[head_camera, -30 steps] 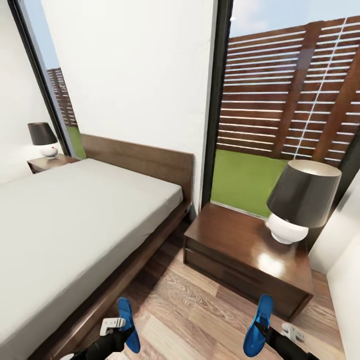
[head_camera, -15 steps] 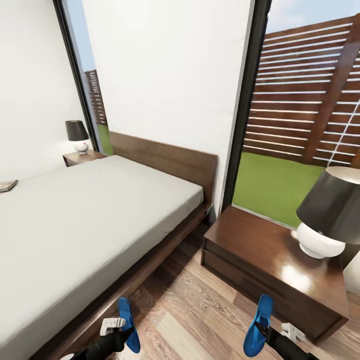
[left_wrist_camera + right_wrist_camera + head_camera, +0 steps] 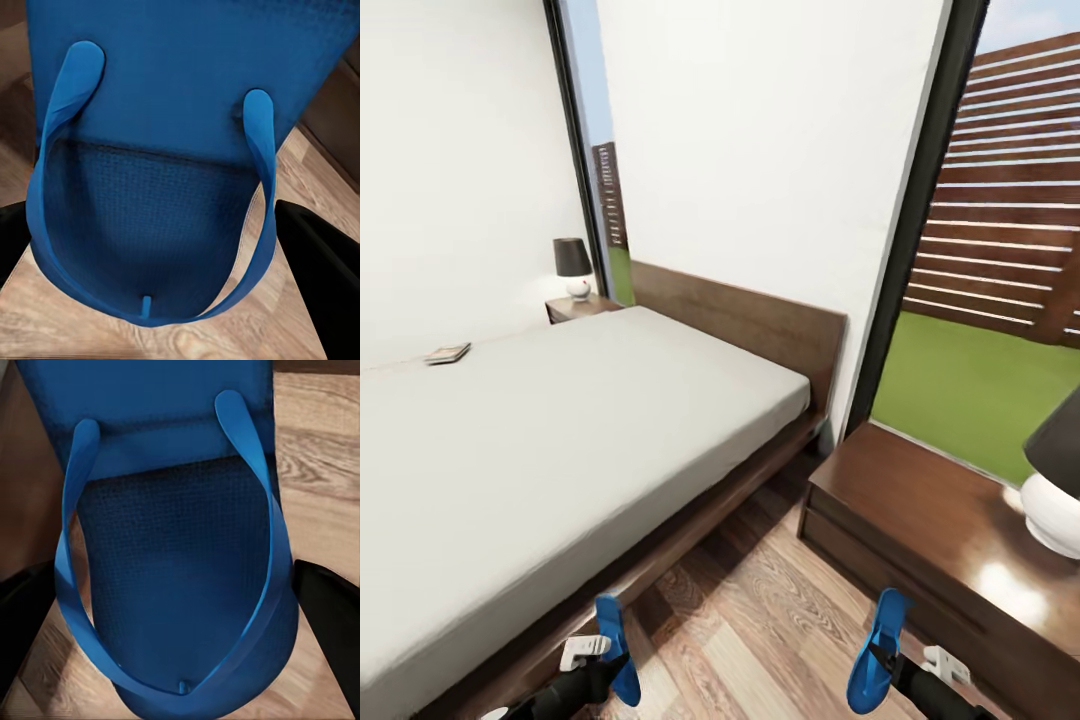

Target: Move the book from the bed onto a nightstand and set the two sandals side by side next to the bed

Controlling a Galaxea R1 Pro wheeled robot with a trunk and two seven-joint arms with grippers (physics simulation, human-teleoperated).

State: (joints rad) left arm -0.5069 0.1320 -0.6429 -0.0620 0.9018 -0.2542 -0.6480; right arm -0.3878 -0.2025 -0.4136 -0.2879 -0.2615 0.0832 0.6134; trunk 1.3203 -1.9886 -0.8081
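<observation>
Each of my grippers holds a bright blue sandal above the wood floor. My left gripper (image 3: 610,668) is shut on one sandal (image 3: 616,648) close to the bed frame; its sole and Y strap show large in the left wrist view (image 3: 165,150). My right gripper (image 3: 890,668) is shut on the other sandal (image 3: 875,650) (image 3: 180,532) in front of the near nightstand (image 3: 920,520). The book (image 3: 448,353) lies on the off-white mattress of the bed (image 3: 560,430), near its far edge. A second nightstand (image 3: 582,306) stands beyond the bed.
A white-based lamp with a dark shade (image 3: 1055,480) stands on the near nightstand, and a smaller lamp (image 3: 572,266) on the far one. A strip of wood floor (image 3: 760,610) runs between bed and nightstand. Tall windows show lawn and a slatted fence (image 3: 1010,200).
The whole view has swung left: bed and nightstand slid right in the picture and the book came into sight. Both grippers still hold their sandals in the same place.
</observation>
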